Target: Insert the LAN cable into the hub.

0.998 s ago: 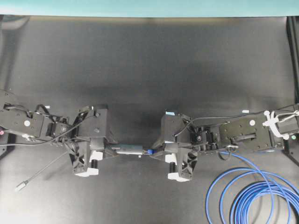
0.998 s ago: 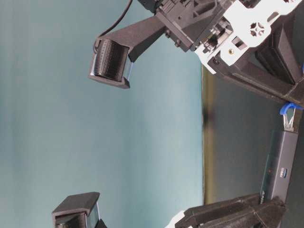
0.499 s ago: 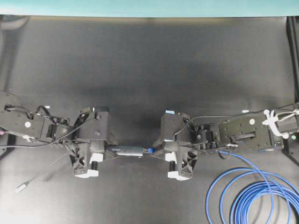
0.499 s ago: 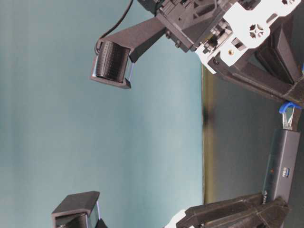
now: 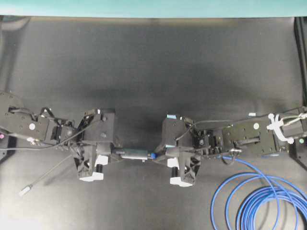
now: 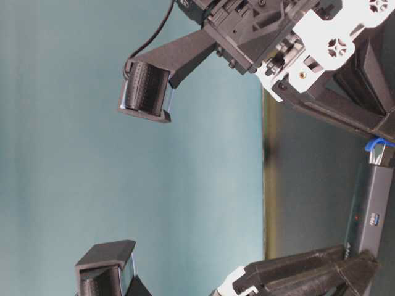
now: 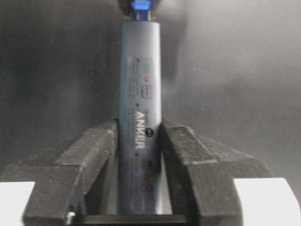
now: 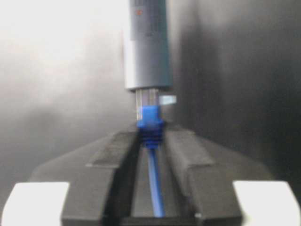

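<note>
Gap's closed since a second ago: right claw (image 8: 149, 141) pinching the LAN cable (image 8: 153, 188) has its plug entering the Anker hub (image 7: 140, 117), clamped in the left claw (image 7: 138, 155) mid-desk, near the front edge. Insertion step; next, push straight till seated.

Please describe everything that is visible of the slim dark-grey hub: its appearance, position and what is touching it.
The slim dark-grey hub is a matte rectangular bar, printed ANKER, with small red dots on its face. It hangs level above the black table, between the arms. The left gripper clamps one end with black padded fingers. At the other end, the clear plug of the bright-blue LAN cable, held by the right gripper, sits partly in its port. A thin grey cord trails away left.
</note>
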